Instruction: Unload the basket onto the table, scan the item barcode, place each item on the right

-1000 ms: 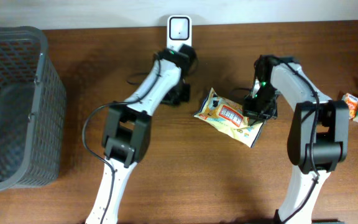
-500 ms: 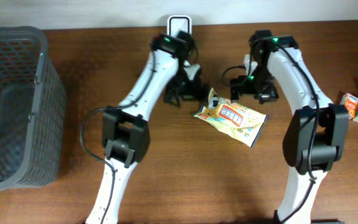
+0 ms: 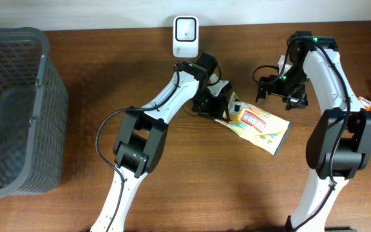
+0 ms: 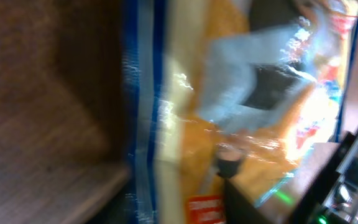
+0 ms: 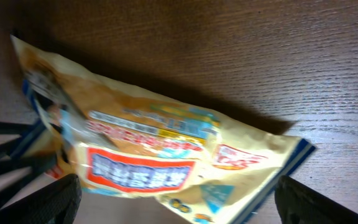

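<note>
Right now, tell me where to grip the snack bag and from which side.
Pinch the snack bag at its crumpled upper-left end seam, coming in from the left, where the left tool is. The bag lies flat on the table, so its broad face gives little to pinch; that thin end looks slightly raised.

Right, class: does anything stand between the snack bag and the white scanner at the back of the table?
No loose object does. Between the snack bag and the scanner lies bare table, plus the left arm's own wrist, with the left gripper at the bag's scanner-side end.
</note>
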### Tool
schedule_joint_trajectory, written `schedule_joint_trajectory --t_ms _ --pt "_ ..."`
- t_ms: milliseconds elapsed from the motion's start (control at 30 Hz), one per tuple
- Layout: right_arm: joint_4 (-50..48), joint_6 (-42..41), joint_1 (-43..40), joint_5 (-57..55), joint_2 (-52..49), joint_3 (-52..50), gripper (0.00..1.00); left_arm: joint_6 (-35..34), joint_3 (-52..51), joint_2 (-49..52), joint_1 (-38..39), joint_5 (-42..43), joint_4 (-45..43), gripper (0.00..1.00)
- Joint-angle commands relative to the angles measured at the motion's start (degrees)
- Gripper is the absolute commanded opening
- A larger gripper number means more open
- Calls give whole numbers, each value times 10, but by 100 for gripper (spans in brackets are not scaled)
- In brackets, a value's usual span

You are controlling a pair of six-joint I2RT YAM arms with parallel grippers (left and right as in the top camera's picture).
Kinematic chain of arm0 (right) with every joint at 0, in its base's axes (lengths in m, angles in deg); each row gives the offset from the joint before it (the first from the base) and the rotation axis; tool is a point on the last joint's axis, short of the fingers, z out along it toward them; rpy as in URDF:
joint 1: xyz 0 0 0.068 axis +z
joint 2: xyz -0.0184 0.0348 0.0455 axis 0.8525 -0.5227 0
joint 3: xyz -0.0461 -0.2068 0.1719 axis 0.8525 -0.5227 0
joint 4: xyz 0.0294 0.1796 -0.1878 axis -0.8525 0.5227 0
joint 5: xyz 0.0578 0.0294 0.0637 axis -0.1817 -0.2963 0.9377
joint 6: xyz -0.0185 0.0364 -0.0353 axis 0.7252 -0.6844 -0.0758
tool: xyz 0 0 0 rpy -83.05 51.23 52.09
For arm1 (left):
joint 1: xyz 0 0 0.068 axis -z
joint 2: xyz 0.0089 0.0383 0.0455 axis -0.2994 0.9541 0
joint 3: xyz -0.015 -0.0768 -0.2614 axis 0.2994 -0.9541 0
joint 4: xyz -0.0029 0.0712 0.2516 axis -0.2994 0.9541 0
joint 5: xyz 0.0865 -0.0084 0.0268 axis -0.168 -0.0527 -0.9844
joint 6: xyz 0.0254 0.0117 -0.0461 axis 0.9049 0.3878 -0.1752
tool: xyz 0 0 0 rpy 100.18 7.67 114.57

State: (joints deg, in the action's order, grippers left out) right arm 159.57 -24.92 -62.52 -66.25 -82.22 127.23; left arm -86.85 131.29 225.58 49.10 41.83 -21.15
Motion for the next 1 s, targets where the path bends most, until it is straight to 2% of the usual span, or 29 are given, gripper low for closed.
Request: schedule_joint_trajectory --t_ms 0,67,167,200,233,367,533,567,633,700,833,967 --pt "0 -5 6 20 2 -10 99 -44 -4 -1 -1 -108 0 0" --pt "-11 -5 11 19 2 -35 99 -44 1 -3 -5 -136 13 0" --pt "-35 -5 11 20 2 -79 99 -45 76 -7 -31 -213 87 0" --pt "-32 -5 11 20 2 -82 93 -50 106 -8 -40 -240 113 0" --pt "-30 -3 11 39 2 -82 88 -55 186 -8 -61 -301 176 0" --pt "-24 67 21 143 2 -82 88 -57 288 -8 -90 -346 247 0" --pt "-82 72 83 167 2 -90 89 -83 296 -10 -102 -357 267 0" --pt "-94 62 99 164 0 -90 89 -83 301 -11 -102 -388 270 0" --pt "-108 20 121 132 -5 -91 88 -136 326 -17 -103 -543 303 0" --pt "-115 10 132 108 -6 -91 88 -154 362 -25 -114 -653 327 0" --pt "-116 10 133 109 -6 -91 88 -154 398 -52 -148 -699 332 0" --pt "-117 10 134 108 -6 -91 88 -153 409 -59 -153 -869 344 0"
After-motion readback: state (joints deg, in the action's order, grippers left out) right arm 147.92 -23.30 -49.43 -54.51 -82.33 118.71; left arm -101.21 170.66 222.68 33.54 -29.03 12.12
